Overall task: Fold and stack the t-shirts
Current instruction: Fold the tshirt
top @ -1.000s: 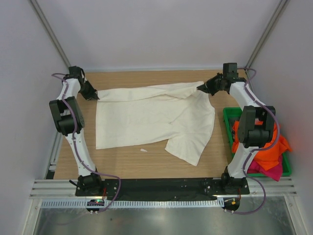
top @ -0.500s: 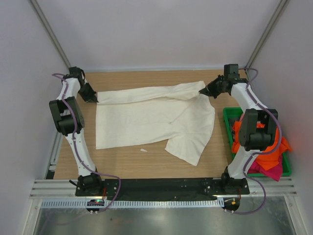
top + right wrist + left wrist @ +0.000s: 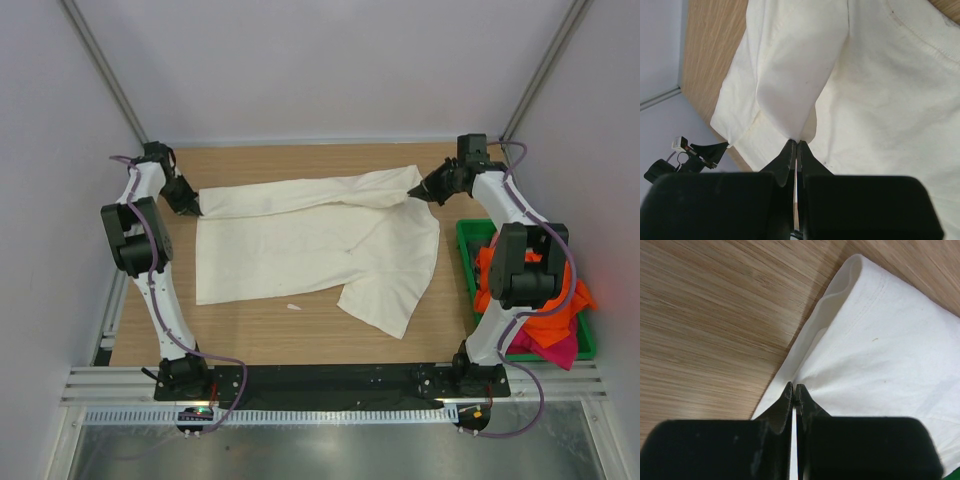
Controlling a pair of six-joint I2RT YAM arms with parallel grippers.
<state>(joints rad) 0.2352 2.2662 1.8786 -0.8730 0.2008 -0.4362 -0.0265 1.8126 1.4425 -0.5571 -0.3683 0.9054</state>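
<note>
A light wooden table is being covered across its middle by a cream-white t-shirt that is being carried spread out on the wood, with one sleeve lying toward the near right. A small white scrap is being carried on bare wood just beside the shirt's near hem. A green bin is being seen at the right edge, though whether the wood is bearing it cannot be told.

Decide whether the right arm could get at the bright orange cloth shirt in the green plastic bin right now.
Probably not yet: the right gripper is shut on the cream-white cloth shirt. The orange shirt lies on top in the bin beside that arm.
</note>
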